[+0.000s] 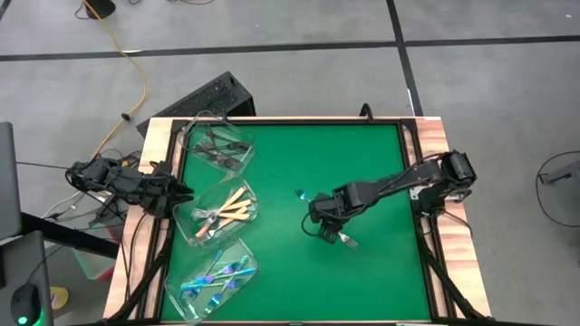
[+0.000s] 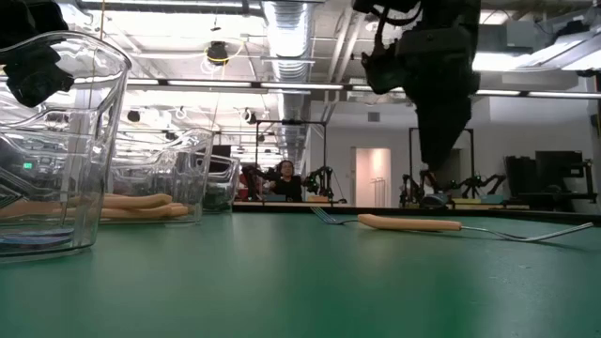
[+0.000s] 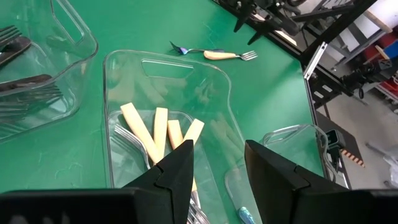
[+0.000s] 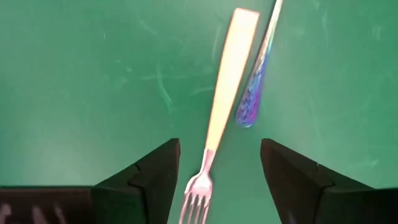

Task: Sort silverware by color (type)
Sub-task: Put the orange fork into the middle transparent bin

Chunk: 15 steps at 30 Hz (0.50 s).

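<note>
Three clear plastic tubs stand in a column along the left side of the green mat (image 1: 362, 163): a far tub (image 1: 220, 145), a middle tub (image 1: 217, 214) and a near tub (image 1: 216, 281). A yellow cable (image 1: 136, 77) snakes across the grey floor beyond the table's far left corner. A person (image 2: 285, 178) sits far back in the room.

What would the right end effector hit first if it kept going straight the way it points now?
Most likely the cream-handled fork lying on the green mat. In the right wrist view it sits between the open fingers of the right end effector, tines nearest. The iridescent blue-purple fork lies just beside it, apparently outside that line.
</note>
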Motion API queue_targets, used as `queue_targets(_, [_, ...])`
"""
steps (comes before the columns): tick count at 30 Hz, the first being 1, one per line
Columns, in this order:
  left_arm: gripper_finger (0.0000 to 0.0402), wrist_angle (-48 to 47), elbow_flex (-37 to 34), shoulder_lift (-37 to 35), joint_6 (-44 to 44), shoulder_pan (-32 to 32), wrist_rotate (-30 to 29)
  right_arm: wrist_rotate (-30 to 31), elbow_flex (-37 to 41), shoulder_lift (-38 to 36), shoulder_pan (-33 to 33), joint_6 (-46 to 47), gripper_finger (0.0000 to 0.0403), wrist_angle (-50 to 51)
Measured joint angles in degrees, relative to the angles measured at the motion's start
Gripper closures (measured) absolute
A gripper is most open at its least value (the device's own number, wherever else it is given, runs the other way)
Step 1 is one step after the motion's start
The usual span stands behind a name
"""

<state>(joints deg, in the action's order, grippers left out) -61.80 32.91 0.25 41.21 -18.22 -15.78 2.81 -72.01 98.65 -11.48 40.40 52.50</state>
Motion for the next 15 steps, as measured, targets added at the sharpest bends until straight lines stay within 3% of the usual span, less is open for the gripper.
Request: queue_targets(15, [0.0274,0.0,0.0,0.0,-0.5,0.0,0.4,-1.5,6.3,0.1,-4.5,10.4,0.0158,-4.6])
